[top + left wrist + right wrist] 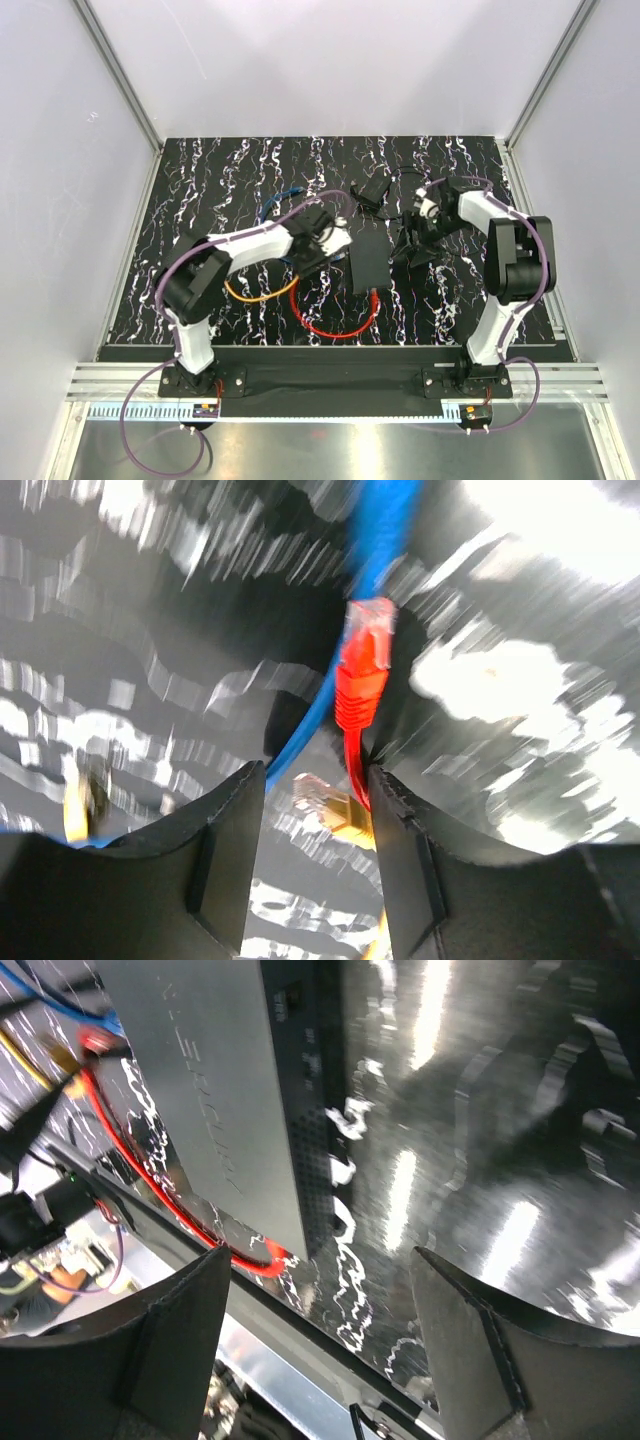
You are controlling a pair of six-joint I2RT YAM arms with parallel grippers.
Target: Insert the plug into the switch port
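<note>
- Top view: you see the black box (372, 260) lying flat in the middle of the mat (200, 170). The left gripper (338, 243) is just beside it at its 9 o'clock. The right gripper (410, 248) is just beside it at its 3 o'clock. A red cable (330, 328) loops at its 7 o'clock.
- Left wrist view: the left gripper (315, 772) has its jaws apart and squeezes nothing. The red plug (362, 675) sits at 12 o'clock from the fingers, clear tip pointing to 12. Its cord runs down along one finger (400, 860). A blue cable (385, 530) runs beside it. A yellow plug (335, 810) shows in the gap.
- Right wrist view: the right gripper (320, 1252) has its jaws wide apart and holds nothing. The black box (210, 1090) is at 11 o'clock. The switch port (291, 998) is a small dark hole in its edge, near 12 o'clock.
</note>
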